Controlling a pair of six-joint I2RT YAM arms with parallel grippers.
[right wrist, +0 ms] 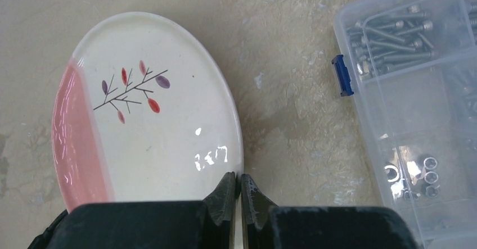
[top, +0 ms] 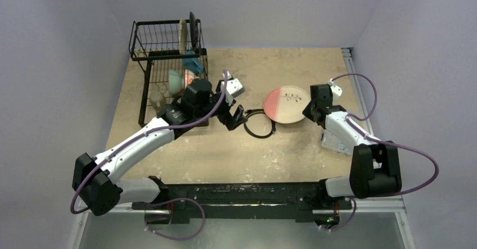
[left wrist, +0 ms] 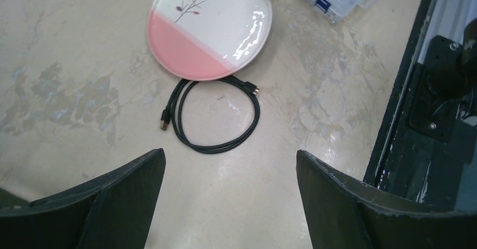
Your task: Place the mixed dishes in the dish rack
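At rim of pink-and-white large plate (right wrist: 152, 136), right hand (right wrist: 237, 179) clamped on it; left hand (left wrist: 230, 158) spread wide near cable (left wrist: 178, 117).

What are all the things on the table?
dish rack: one, black wire, far left corner
black plate: one, black, standing in rack's raised part
pale plate: one, beige, beside it
mint-green bowl: one, green, rack's lower tray
mug: one, blue handle showing, rack
small cup: one, grey, lower tray
large plate: one, pink and white, mid-table
cable: one, black, coiled, beside large plate
parts box: one, clear, right of plate
left pincer: one, black, open, near cable
right pincer: one, black, shut on large plate's rim
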